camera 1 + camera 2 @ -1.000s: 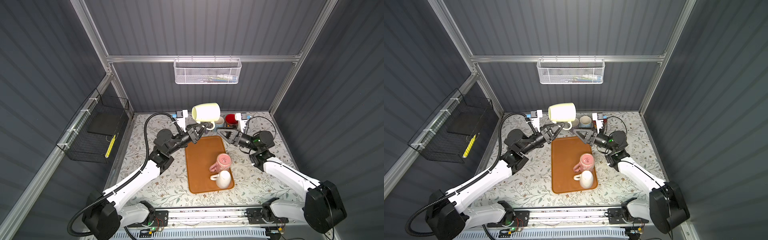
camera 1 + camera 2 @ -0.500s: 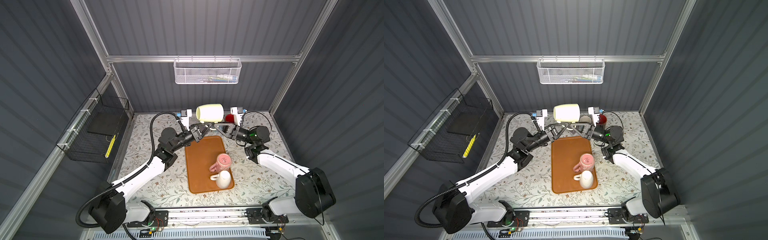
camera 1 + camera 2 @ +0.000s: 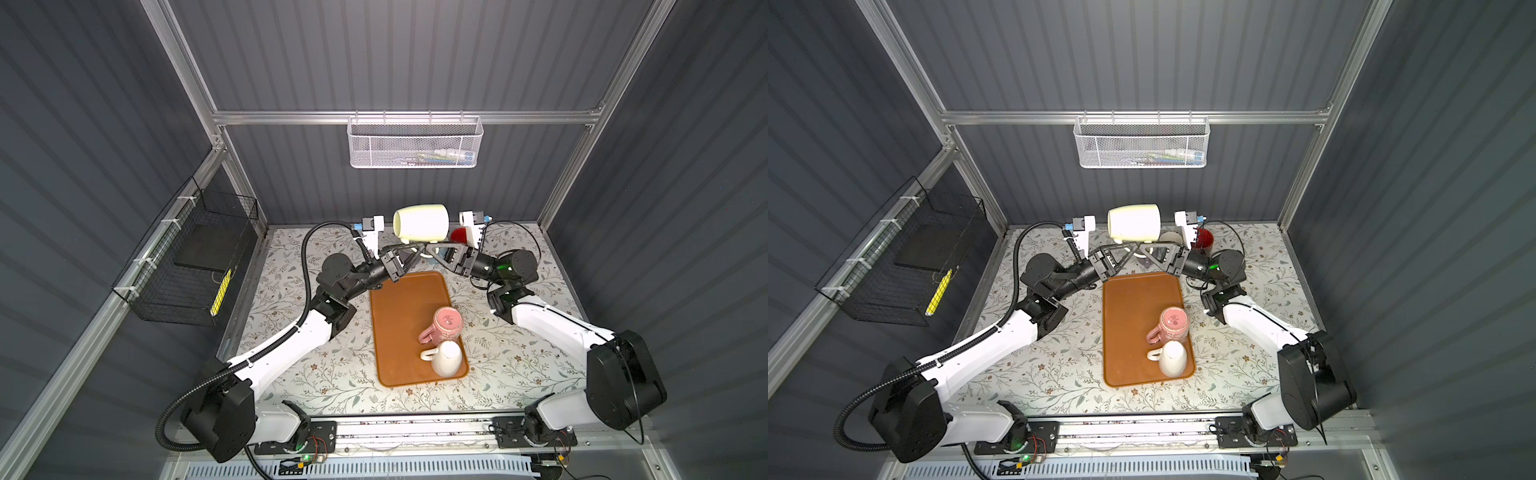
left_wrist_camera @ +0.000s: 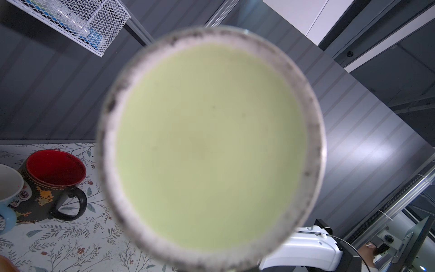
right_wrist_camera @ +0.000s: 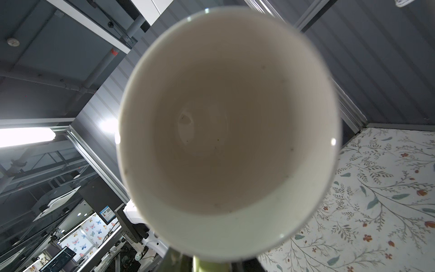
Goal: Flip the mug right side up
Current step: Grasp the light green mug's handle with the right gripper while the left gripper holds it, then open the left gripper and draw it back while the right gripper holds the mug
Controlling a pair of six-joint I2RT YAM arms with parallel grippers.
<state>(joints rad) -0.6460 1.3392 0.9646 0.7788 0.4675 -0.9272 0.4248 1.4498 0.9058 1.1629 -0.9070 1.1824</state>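
The mug [image 3: 420,223] hangs in the air on its side above the middle of the table's [image 3: 519,365] far edge, just past the tray's [image 3: 399,316] far end. Its base faces my left arm and fills the left wrist view. Its mouth faces my right arm, whose wrist view looks straight in. The handle points down, and both my grippers meet beneath it. My left gripper [image 3: 415,250] looks clamped on the mug there. My right gripper [image 3: 431,252] sits tip to tip with it, right under the mug's body. I cannot tell whether its jaws have closed on the handle or stand a little apart.

I judge this to be a handover partway through the flip. To do it well, the right gripper needs a firm, square hold on the handle before the left lets go, with neither pulling sideways. Then the right wrist should roll the mouth upward and set the mug on bare table, clear of the red mug [image 3: 458,235] at the far edge.
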